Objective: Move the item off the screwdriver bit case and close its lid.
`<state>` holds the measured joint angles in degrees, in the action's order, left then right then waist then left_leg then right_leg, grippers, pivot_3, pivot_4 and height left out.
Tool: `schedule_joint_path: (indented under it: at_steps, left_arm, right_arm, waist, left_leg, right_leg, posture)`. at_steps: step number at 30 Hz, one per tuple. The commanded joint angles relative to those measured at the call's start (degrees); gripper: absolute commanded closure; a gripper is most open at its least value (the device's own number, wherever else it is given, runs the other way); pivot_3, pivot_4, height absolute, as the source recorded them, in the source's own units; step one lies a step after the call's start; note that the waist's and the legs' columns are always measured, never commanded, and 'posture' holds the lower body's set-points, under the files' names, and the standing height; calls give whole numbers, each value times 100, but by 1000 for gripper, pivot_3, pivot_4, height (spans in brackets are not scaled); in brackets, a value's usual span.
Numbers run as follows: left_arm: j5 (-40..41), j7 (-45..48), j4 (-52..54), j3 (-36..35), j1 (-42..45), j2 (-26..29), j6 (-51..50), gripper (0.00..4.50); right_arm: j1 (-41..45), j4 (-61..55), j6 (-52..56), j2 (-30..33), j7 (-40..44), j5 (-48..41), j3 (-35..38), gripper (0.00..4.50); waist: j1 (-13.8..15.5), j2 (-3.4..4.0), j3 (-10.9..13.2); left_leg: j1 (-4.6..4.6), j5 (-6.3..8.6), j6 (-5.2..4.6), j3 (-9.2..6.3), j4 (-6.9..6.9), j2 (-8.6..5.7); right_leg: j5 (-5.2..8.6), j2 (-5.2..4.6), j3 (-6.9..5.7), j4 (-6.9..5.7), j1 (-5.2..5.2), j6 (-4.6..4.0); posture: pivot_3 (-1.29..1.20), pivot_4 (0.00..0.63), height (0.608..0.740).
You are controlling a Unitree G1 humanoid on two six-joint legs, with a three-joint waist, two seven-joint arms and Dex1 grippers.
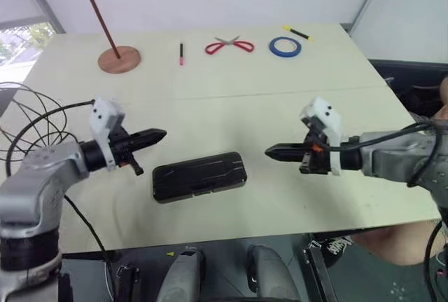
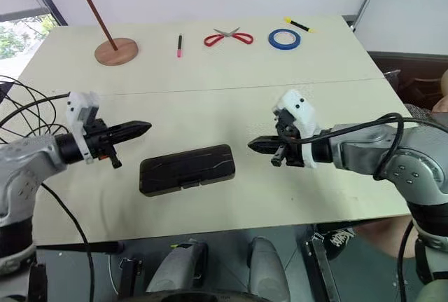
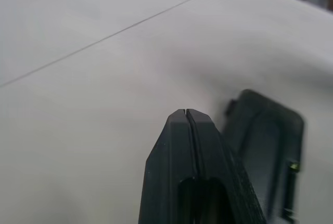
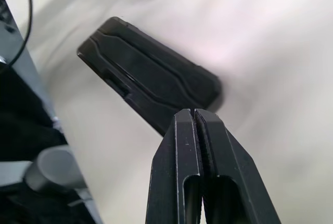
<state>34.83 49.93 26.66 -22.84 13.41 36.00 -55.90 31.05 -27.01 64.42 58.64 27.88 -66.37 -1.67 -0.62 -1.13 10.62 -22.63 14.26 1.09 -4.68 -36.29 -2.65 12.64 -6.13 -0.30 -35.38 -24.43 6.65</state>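
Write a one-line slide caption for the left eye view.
Both shut grippers, left and right, flank the closed screwdriver bit case; the wire sphere sits at the table's left edge.

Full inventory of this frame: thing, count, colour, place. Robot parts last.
screwdriver bit case: 1, dark grey, near-centre of table, lid shut, nothing on it
wire sphere: 1, black, at table's left edge, partly behind the left arm
stand: 1, red-brown, disc-topped, far left
marker: 1, black and pink, far centre-left
scissors: 1, red handles, far centre
tape roll: 1, blue, far right
small tool: 1, yellow and black, beyond the tape
table: 1, cream
left gripper: shut, empty, left of case
right gripper: shut, empty, right of case
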Motion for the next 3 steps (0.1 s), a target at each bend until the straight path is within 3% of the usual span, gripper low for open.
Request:
schedule_joint_path:
  at_steps: [1,3]
  left_arm:
    - [792,-477,762,-493,-215,-118,-452,4500]
    - [1038,-697,964,-557,-385,-179,-533,4500]
  right_arm:
    - [75,120,-330,164,610,532,146,4417]
    - [84,291,-503,199,889,858,123,4417]
  waist:
    - [13,-1,0]
    - [9,-1,0]
  left_leg:
    - [0,0,0,0,-2,0]
    - [2,0,0,2,-4,2]
  right_leg:
    - [0,0,0,0,2,-1]
    - [-2,2,-1,1,5,-5]
  posture:
    - [0,150,740]
    - [0,150,740]
